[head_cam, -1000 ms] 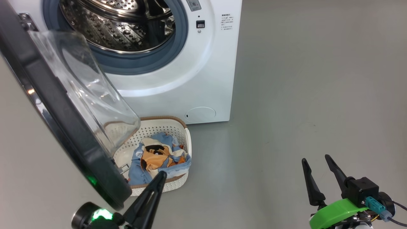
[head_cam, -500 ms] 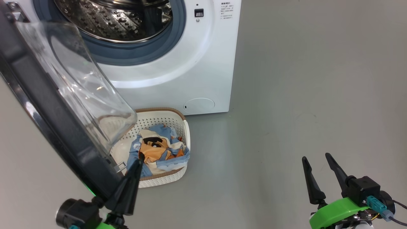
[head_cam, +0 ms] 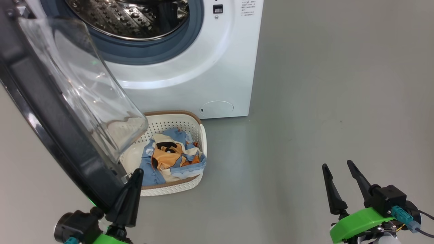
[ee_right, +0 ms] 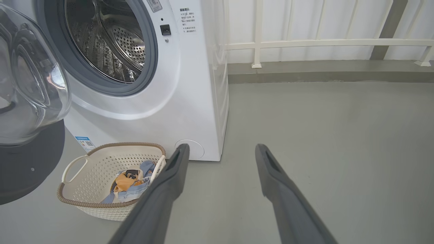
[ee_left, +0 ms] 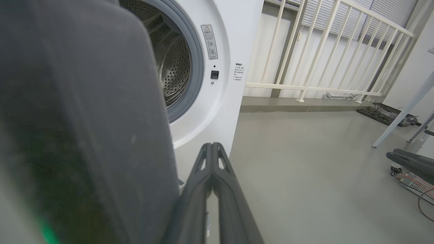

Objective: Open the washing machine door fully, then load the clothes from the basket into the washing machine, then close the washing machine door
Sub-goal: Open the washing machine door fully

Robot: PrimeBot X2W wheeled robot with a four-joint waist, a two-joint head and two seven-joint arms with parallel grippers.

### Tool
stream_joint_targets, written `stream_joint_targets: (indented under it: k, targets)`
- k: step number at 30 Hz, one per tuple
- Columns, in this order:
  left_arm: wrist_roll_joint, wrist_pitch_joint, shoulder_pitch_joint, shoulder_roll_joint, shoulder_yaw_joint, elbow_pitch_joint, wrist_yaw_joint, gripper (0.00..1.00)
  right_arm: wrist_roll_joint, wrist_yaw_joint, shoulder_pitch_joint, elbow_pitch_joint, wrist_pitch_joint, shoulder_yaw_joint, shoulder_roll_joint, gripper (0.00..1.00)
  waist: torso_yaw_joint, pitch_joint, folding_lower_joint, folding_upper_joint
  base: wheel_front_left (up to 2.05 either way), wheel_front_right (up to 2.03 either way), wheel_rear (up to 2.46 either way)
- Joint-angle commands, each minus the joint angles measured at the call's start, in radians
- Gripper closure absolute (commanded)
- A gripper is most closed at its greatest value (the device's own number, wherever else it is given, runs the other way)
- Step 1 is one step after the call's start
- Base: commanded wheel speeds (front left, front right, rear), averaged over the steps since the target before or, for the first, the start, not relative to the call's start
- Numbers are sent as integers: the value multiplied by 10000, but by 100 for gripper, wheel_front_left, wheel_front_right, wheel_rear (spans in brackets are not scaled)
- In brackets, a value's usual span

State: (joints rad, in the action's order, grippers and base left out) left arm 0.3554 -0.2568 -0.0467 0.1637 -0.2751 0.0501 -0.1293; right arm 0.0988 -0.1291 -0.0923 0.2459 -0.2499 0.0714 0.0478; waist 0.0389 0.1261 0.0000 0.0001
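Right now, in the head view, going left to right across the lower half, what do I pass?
Door → left gripper → clothes → right gripper.

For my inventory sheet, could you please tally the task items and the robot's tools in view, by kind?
washing machine: 1
washing machine door: 1
basket: 1
heap of clothes: 1 (separate garments cannot be counted)
tools: 2, the left tool and the right tool
Total: 6
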Motion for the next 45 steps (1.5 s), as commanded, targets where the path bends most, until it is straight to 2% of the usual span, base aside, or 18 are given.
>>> stream_joint_targets:
  k: [1,14,25,34,40,45]
  targets:
    - [37,-49,-403,232,601,-94,-14,100,112,-16,-327,-194,-118,-291,24,0,73,4,0,-1,0,0,0]
    - [-301,-49,127,-5,1690,216,-14,100,173,-16,-312,-84,-118,-318,24,0,629,-181,0,-1,0,0,0]
    - [-680,-49,504,-530,3671,853,-14,100,293,-16,-282,46,-118,-369,24,0,1274,-382,0,-1,0,0,0]
    - [-899,-49,366,-759,5164,1125,18,100,303,-16,-332,71,-118,-452,24,0,1354,-421,0,-1,0,0,0]
    - [-789,-49,-393,-498,6345,1905,17,100,173,-16,-404,-6,-118,-426,24,0,1126,-117,0,-1,0,0,0]
    - [-669,-49,-1029,-66,7267,2612,18,100,85,-16,-452,-102,-118,-419,24,0,973,162,0,-1,0,0,0]
